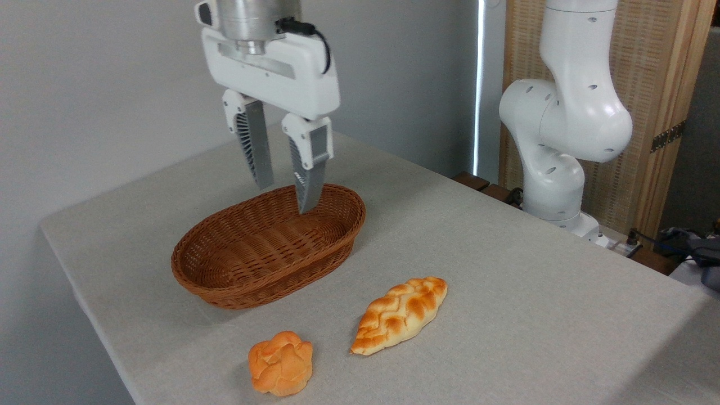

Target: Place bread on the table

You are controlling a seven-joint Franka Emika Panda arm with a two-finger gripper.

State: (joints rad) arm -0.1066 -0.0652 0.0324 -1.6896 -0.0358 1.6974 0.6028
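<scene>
Bread, your long braided golden loaf (pixel 400 315), already lies on the grey-beige cloth desk (pixel 506 270), beside the brown oval wicker basket (pixel 269 247). Your tool (pixel 286 195) hangs spread and empty above the basket; nothing seems left.

Bare table (pixel 506 292) right of bread (pixel 400 315), bun (pixel 280 361) nearby left, basket (pixel 264 247) behind, seemingly empty
</scene>
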